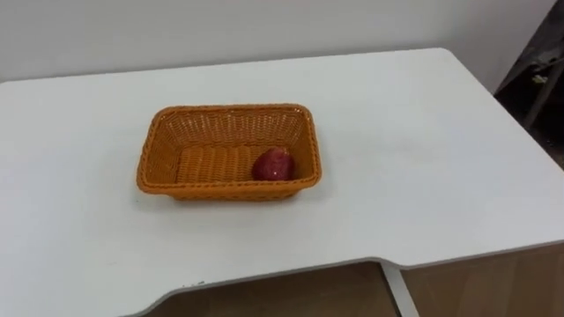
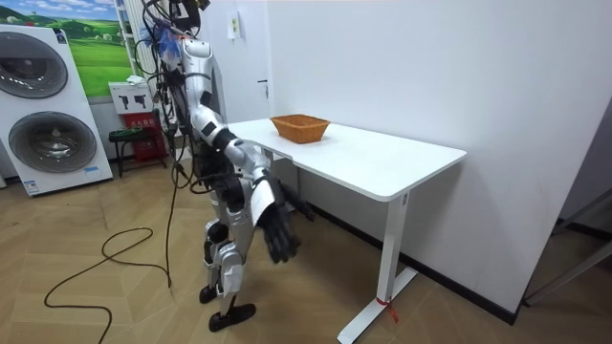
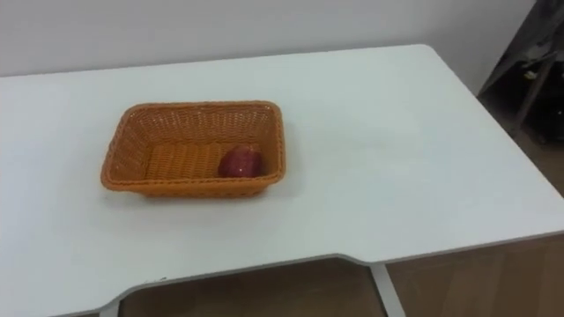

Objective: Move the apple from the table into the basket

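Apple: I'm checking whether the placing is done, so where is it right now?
The apple lies inside the wicker basket, in its near right corner; the basket stands on the white table, left of the eye views' centre.

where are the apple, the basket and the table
apple (image 1: 274, 165), left eye view, middle of its red skin
basket (image 1: 233, 128), left eye view, inside of its far wall
table (image 1: 423, 158), left eye view, bare top right of the basket

we see: plain white wall (image 2: 430, 67) | light wood plank floor (image 2: 96, 306) | white rectangular table (image 2: 382, 162) | white front-loading washing machines (image 2: 43, 105), room view's left
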`<state>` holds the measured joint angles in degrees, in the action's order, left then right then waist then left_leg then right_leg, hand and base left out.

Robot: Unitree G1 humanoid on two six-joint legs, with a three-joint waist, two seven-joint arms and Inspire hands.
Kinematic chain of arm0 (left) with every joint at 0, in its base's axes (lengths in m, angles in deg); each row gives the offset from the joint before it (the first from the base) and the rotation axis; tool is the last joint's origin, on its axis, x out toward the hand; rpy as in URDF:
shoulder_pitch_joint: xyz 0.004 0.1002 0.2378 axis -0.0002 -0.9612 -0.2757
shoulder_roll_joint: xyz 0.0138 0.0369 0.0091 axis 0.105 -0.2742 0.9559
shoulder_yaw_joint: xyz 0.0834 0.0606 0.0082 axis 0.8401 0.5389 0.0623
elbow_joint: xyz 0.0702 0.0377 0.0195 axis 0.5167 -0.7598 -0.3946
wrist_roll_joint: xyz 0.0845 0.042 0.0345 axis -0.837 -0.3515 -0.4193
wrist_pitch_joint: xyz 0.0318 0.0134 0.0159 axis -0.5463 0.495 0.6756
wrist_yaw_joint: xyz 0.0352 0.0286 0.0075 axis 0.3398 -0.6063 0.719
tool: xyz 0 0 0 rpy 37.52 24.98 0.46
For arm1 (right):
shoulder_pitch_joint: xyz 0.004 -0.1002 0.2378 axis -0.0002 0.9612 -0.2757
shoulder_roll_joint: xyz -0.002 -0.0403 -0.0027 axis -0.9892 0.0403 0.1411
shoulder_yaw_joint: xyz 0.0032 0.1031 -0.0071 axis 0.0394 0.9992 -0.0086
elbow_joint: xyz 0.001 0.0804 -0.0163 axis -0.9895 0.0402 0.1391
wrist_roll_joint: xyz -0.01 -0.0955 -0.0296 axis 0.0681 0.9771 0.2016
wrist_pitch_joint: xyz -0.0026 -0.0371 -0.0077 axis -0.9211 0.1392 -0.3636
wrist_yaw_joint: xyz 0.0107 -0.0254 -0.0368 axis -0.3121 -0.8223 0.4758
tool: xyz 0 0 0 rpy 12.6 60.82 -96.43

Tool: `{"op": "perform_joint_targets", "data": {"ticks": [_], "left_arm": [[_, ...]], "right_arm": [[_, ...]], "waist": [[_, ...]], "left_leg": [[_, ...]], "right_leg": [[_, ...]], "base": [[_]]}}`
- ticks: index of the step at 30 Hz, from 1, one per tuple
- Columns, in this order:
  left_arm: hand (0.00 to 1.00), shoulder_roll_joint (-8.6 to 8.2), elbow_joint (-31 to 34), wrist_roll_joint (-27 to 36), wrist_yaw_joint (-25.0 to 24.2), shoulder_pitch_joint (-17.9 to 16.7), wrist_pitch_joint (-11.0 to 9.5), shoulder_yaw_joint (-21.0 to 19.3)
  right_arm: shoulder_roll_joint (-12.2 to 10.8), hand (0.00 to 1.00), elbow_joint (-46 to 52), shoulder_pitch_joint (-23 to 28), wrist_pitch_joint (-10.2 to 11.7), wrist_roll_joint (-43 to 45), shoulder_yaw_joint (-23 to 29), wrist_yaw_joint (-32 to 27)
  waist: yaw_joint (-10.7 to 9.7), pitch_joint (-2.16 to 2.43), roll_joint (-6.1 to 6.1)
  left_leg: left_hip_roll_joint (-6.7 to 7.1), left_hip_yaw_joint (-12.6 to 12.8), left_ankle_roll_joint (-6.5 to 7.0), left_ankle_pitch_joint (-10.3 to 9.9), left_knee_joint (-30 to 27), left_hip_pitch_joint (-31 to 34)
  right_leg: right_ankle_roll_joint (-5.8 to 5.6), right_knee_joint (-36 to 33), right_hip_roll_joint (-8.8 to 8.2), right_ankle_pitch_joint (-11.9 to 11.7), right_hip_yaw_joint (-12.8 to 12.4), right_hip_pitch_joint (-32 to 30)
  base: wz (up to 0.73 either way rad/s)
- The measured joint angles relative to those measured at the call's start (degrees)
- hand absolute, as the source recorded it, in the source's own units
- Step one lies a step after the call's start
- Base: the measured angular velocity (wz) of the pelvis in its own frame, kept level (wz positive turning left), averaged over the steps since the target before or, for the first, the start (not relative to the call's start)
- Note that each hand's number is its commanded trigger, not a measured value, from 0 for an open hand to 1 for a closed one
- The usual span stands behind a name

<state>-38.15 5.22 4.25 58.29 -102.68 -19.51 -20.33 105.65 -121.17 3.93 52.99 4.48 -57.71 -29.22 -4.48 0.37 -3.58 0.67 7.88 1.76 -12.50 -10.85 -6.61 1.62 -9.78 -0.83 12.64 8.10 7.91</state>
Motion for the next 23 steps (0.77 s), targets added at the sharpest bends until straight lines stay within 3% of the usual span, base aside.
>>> {"op": "perform_joint_targets", "data": {"ticks": [3,6,8,11,14,19,23], "left_arm": [[0.0,-0.55,0.87,-0.03,-0.07,0.72,0.2,0.52],[0.0,-0.64,0.82,-0.06,-0.07,0.89,0.34,0.6],[0.0,-0.89,0.73,-0.24,-0.24,0.88,1.39,0.79],[0.0,-0.96,0.96,-0.66,-0.85,1.07,2.02,0.83],[0.0,-1.47,0.95,-1.18,-1.52,1.55,2.74,0.54],[0.0,-2.17,-0.48,-1.89,-1.88,2.01,3.6,2.93],[0.0,-2.69,-1.34,-1.87,-2.1,2.91,4.7,6.17]], "right_arm": [[-1.54,0.0,-7.62,0.8,-0.11,-3.27,-3.22,0.63],[-2.88,0.0,-15.69,0.59,-0.96,-3.97,-7.71,5.1],[-3.41,0.0,-20.87,0.25,-3.43,-4.84,-12.52,10.89],[-4.69,0.0,-27.01,-0.06,-5.38,-1.28,-17.38,19.03],[-5.61,0.0,-29.36,-1.1,-7.69,2.8,-20.28,26.37],[-6.05,0.0,-29.51,-2.94,-8.47,12.71,-26.04,34.39],[-6.36,0.0,-29.38,-4.67,-8.67,13.18,-31.1,39.78]], "waist": [[0.11,-0.14,0.24],[0.1,-0.2,0.33],[0.96,-0.19,0.64],[1.81,-0.18,0.75],[3.23,-0.14,1.27],[3.8,-0.31,2.76],[4.7,-0.44,3.04]], "left_leg": [[0.02,-0.14,0.05,-0.03,0.01,-0.04],[-0.18,-0.08,0.1,-0.07,0.2,0.13],[-0.25,0.27,0.14,-0.1,0.59,0.01],[-0.22,-0.02,0.14,-0.13,0.4,-0.1],[-0.14,-0.09,0.16,-0.14,0.09,-0.14],[-0.17,-0.06,0.24,-0.2,0.25,-0.19],[-0.2,-0.2,0.24,-0.2,0.44,-0.4]], "right_leg": [[-0.09,0.02,-0.07,0.06,-0.18,-0.05],[-0.16,-0.15,-0.09,0.1,-0.15,-0.4],[-0.17,-0.38,-0.05,0.09,-0.47,-0.75],[-0.18,-0.1,-0.08,0.08,-0.12,-0.57],[-0.2,-0.1,-0.2,0.07,-0.13,-0.5],[-0.25,-0.12,-0.15,0.04,-0.17,-0.54],[-0.24,0.02,-0.09,0.03,-0.1,-0.3]], "base": [[0.0],[0.0],[-0.09],[0.04],[0.01],[0.0],[0.0]]}}
